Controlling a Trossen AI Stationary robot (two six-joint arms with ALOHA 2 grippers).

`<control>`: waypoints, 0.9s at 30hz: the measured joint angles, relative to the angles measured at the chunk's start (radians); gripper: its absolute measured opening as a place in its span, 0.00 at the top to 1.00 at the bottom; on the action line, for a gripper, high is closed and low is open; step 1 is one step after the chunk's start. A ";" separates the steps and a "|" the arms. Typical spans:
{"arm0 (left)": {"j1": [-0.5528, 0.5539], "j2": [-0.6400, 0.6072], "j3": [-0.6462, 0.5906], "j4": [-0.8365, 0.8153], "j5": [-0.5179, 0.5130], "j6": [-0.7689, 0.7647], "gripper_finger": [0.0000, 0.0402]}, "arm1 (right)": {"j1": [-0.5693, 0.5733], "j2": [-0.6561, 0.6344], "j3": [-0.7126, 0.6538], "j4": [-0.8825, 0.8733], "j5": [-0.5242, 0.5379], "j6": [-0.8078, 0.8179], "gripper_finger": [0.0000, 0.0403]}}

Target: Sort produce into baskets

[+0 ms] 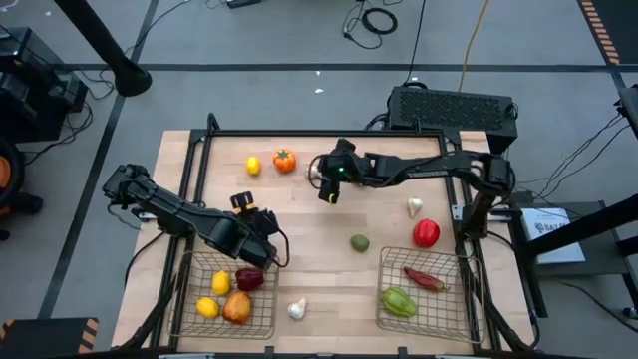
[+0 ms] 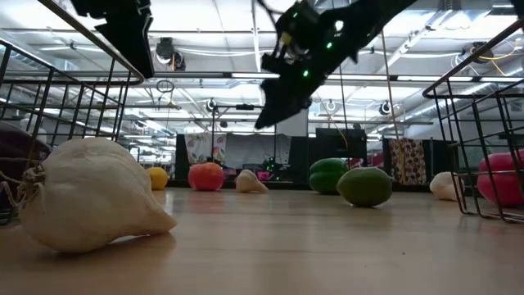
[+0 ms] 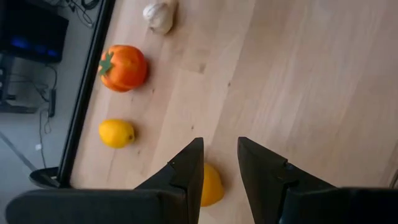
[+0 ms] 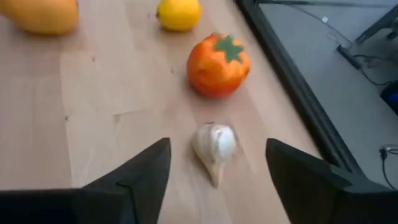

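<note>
Item: garlic bulb point(image 4: 214, 146), upper centre of high view, beside orange tomato point(image 4: 218, 65) on table point(image 4: 93, 124). Likely light, hard, smooth; tapered tip awkward, so take by fat round middle. My right claw point(image 4: 214, 180) open well above it, empty. Left claw point(image 3: 221, 168) narrow, empty.

You have one basket point(image 1: 189, 299) at the near left and another basket point(image 1: 454, 309) at the near right. Between them lies a garlic bulb point(image 1: 296, 310); a lemon point(image 1: 253, 166) lies far left.
</note>
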 joint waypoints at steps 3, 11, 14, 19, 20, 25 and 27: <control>0.000 0.000 0.000 0.023 0.000 -0.001 0.73 | -0.006 0.066 0.012 0.008 -0.002 -0.019 0.31; -0.007 0.000 0.000 0.062 0.004 -0.001 0.73 | -0.024 0.177 0.018 0.004 -0.001 -0.082 0.29; -0.007 0.000 0.000 0.062 0.004 -0.001 0.73 | -0.034 0.194 0.018 0.017 -0.002 -0.113 0.28; -0.007 0.000 0.000 0.062 0.004 -0.001 0.73 | -0.066 0.212 0.018 0.030 0.000 -0.129 0.28; -0.007 0.000 0.000 0.062 0.004 -0.001 0.73 | -0.071 0.214 0.018 0.032 -0.001 -0.135 0.28; -0.007 0.000 0.000 0.062 0.003 0.001 0.73 | -0.093 0.236 0.024 0.036 -0.097 -0.145 0.29; -0.007 0.000 0.000 0.062 0.003 0.008 0.73 | -0.093 0.251 0.032 0.036 -0.102 -0.150 0.30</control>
